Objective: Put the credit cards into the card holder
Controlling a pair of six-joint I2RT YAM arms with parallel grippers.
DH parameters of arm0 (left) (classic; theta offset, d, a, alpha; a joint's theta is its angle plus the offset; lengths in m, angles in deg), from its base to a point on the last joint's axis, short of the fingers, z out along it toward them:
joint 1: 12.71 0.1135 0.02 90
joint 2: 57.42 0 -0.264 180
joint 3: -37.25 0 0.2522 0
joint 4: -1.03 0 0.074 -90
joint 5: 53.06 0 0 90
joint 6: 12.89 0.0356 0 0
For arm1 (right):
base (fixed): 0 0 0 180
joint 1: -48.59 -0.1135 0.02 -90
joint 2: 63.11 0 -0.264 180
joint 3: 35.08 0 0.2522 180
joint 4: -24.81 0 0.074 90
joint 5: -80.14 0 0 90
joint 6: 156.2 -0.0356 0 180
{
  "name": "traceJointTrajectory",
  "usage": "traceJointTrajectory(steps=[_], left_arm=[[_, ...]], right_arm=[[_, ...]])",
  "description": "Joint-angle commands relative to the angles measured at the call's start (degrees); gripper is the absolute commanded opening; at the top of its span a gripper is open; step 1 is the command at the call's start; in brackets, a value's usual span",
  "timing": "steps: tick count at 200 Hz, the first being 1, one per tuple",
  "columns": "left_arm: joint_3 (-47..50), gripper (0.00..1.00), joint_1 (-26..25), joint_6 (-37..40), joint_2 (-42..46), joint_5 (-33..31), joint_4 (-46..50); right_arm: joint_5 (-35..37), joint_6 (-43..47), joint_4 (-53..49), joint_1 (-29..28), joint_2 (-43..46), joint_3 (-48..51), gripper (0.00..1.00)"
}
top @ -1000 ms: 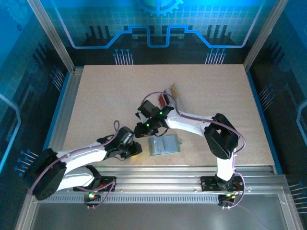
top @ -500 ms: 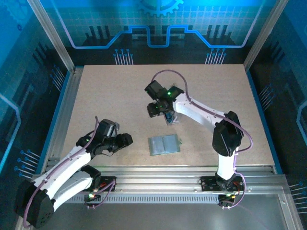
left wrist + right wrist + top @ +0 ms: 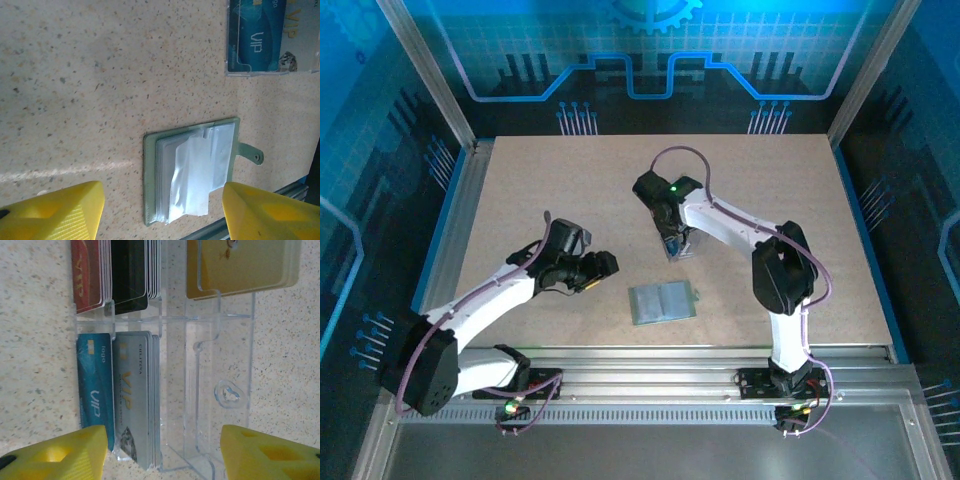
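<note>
Near the card holder (image 3: 192, 170), left end effector (image 3: 162, 202) spread, empty — right end effector (image 3: 162, 447) spread over credit cards (image 3: 132, 400).

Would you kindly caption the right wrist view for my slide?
Open right gripper hovers over the clear tray holding stacked credit cards.

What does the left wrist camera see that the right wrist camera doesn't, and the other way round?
Left wrist camera: the sage-green card holder, lying open on the table.
Right wrist camera: stacks of red cards, black cards and gold cards in a clear tray.
Both: the blue card and grey cards in that tray, the speckled table, and each camera's own yellow fingers spread with nothing between them: left gripper, right gripper.
</note>
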Motion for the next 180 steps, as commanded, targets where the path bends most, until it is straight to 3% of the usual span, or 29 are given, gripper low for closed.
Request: traceJointTrajectory(steps=[1, 180], left_arm=[[-2.2, 0.65, 0.4, 1.2, -1.5, 2.0, -1.7], [-0.7, 0.64, 0.4, 0.3, -2.7, 2.0, -3.4]], right_arm=[[1.7, 0.9, -0.9, 0.9, -2.2, -1.8, 0.61], [8.1, 3.2, -0.5, 1.3, -4.2, -2.3, 0.42]])
